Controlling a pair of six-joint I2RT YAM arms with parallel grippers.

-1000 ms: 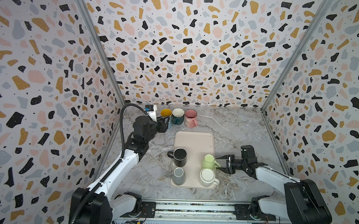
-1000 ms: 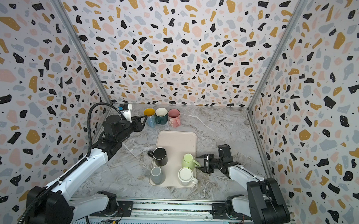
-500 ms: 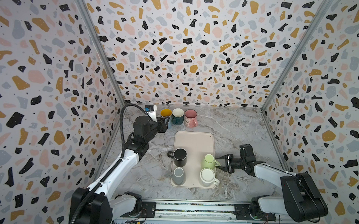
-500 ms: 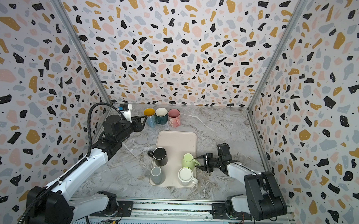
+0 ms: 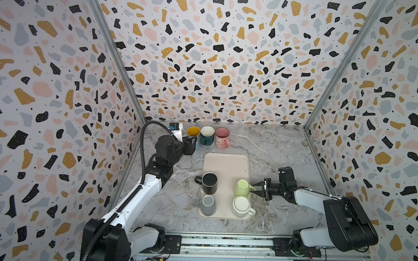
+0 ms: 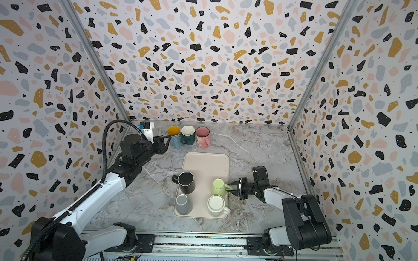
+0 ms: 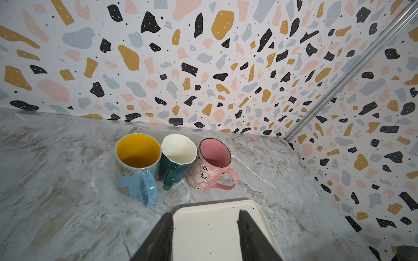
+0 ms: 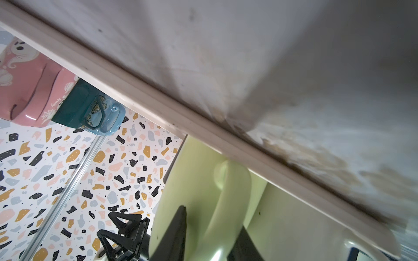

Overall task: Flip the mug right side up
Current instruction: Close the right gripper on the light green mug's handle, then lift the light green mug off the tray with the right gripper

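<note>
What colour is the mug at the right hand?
Pale green mug; clearest in a top view.

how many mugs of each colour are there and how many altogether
black mug: 1
light green mug: 1
grey mug: 1
white mug: 1
blue mug: 1
dark green mug: 1
pink mug: 1
total: 7 mugs

text | pink mug: "Boo!" among ghost drawings | other lettering: unreadable
</note>
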